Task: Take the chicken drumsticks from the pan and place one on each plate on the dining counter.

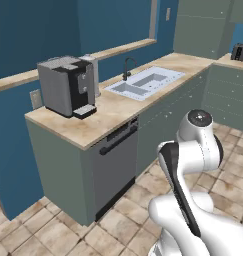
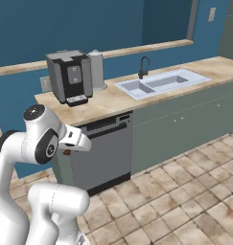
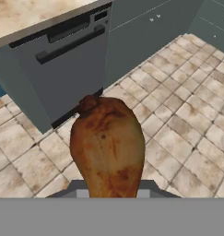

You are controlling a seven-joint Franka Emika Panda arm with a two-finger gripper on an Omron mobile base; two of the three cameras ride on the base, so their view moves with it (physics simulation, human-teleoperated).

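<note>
the arm is carrying a drumstick (image 3: 107,147) in transit. in the hand view the reddish-brown piece is rising from between the fingers at the bottom edge, its long axis running straight out along the hand's own line of sight, the narrower knobbly end pointing away toward the tiled floor (image 3: 187,120). the fingertips themselves are hidden behind the meat, so how wide they are standing is not readable directly — judging by the way the drumstick is sitting fixed in front of the camera above open floor, the hand is closing on it and bearing its weight.

in the right base view the hand (image 2: 69,150) is hanging low at the front of the folded arm, a small brown bit showing just beneath the white wrist, at the height of the dishwasher (image 2: 101,155) front and apart from it. the marble surface (image 1: 118,107) above is carrying a coffee machine (image 1: 68,85) and a sink (image 1: 145,82); this is a cabinet worktop, not the dining counter.

the relation that matters next is the one these pictures are not giving: which way the plates lie from the hand. so the step, as i judge it, is driving or turning until a plate is coming under the drumstick, then lowering it long side down.
</note>
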